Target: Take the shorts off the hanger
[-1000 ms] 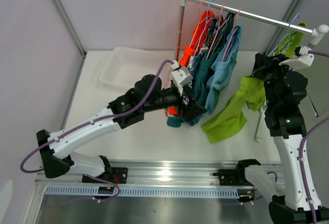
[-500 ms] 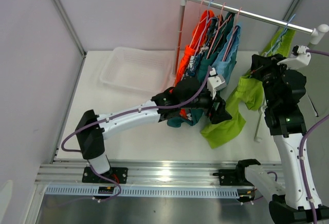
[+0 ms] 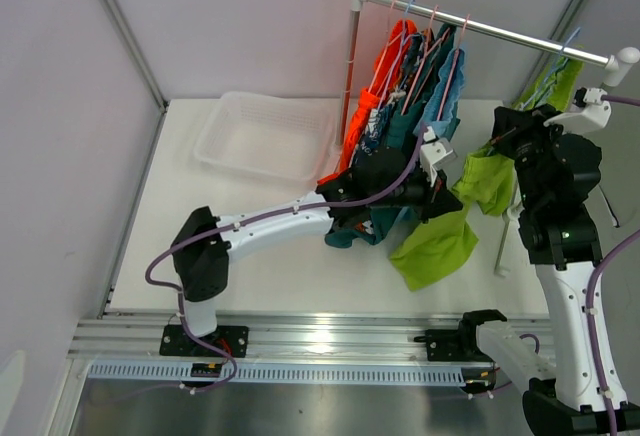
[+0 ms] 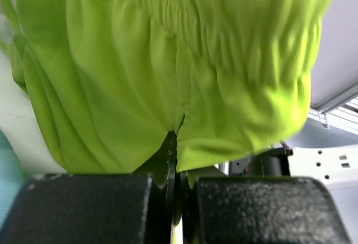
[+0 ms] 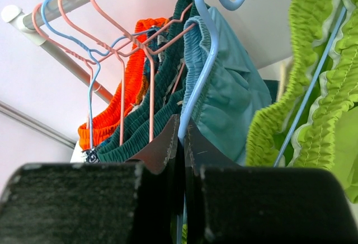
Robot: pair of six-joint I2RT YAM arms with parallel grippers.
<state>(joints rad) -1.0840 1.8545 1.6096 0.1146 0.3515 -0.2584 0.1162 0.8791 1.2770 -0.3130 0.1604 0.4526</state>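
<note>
The lime green shorts (image 3: pixel 437 244) hang off a blue hanger (image 5: pixel 202 54) at the right end of the rail (image 3: pixel 500 32), one leg trailing onto the table. My left gripper (image 3: pixel 447 204) is shut on their fabric, and the lime green shorts (image 4: pixel 168 59) fill the left wrist view above the pinching left gripper (image 4: pixel 178 157). My right gripper (image 3: pixel 512 121) is shut on the blue hanger's wire, as the right gripper (image 5: pixel 183 137) shows up close. The light blue shorts (image 5: pixel 232 90), dark teal shorts (image 5: pixel 162 101) and orange shorts (image 5: pixel 126 95) hang on pink hangers further left.
A clear plastic basket (image 3: pixel 262 136) lies at the back left of the white table (image 3: pixel 250 276). The rail's left post (image 3: pixel 349 66) and right post (image 3: pixel 505 246) stand on the table. Grey walls close in at the back and left.
My left arm swung right from the hanging shorts to the lime green pair, and its jaws went from open to shut on the fabric. The right arm held still.
</note>
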